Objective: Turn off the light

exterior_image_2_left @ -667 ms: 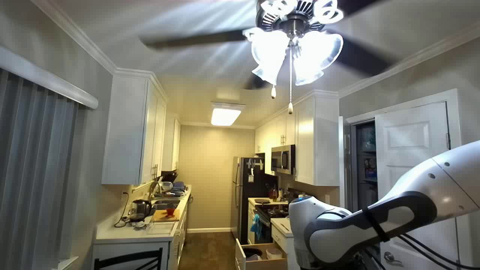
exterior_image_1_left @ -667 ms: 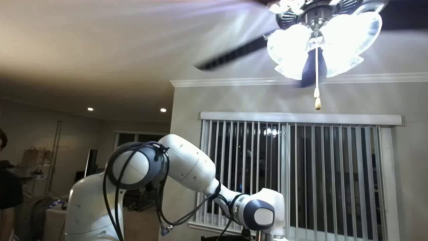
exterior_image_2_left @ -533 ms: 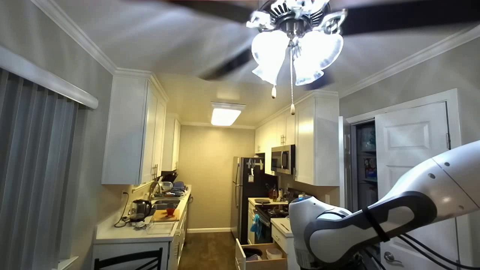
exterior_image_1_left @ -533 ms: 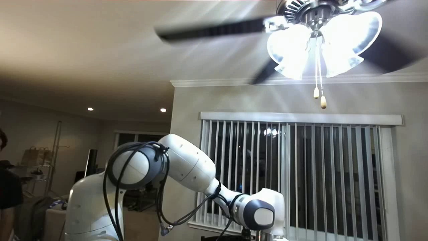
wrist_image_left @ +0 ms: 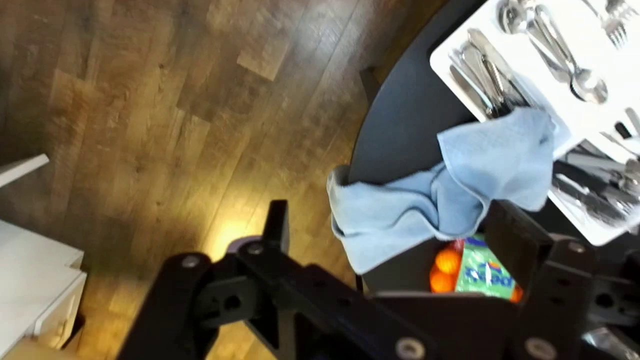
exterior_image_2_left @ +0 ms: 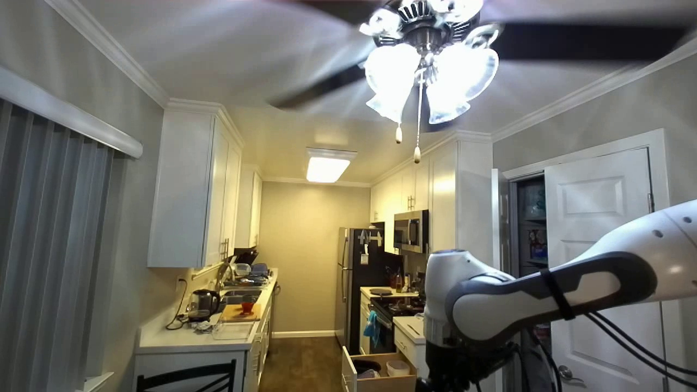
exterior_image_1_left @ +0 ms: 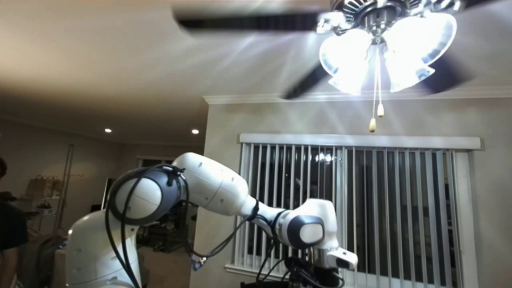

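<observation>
The light is blazing away up at the ceiling in both exterior views, its bell-shaped glass shades washed out white under the fan hub, fan blades all motion blur. Two pull chains with little pale knobs dangle from it. The Panda arm sits lower down, and the Robotiq gripper has its fingers spread wide, well apart from the chains. From the wrist view you get wood floor behind one finger, and in the gap a crumpled light-blue cloth lying across a dark round-edged table, one end hanging past the edge, the other lapping onto a white cutlery tray.
</observation>
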`<state>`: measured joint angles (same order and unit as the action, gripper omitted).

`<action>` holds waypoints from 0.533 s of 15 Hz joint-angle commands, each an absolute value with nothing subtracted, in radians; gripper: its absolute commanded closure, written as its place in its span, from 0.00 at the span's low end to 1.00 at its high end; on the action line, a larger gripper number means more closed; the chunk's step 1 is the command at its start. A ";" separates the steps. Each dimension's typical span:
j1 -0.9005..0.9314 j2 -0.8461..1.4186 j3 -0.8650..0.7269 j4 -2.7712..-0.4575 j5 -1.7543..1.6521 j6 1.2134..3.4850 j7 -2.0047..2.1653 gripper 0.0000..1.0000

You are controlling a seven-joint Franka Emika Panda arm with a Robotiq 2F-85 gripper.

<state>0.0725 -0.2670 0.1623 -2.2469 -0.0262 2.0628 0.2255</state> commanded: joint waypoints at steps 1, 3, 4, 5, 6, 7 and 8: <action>0.083 -0.431 0.158 -2.199 -0.052 2.051 0.204 0.00; 0.085 -0.496 0.170 -2.133 -0.104 2.008 0.167 0.00; 0.090 -0.525 0.178 -2.094 -0.126 1.983 0.149 0.00; 0.094 -0.549 0.186 -2.054 -0.144 1.969 0.133 0.00; 0.097 -0.561 0.197 -2.000 -0.163 1.952 0.119 0.00; 0.098 -0.562 0.207 -1.955 -0.184 1.962 0.109 0.00; 0.095 -0.560 0.218 -1.913 -0.202 1.990 0.110 0.00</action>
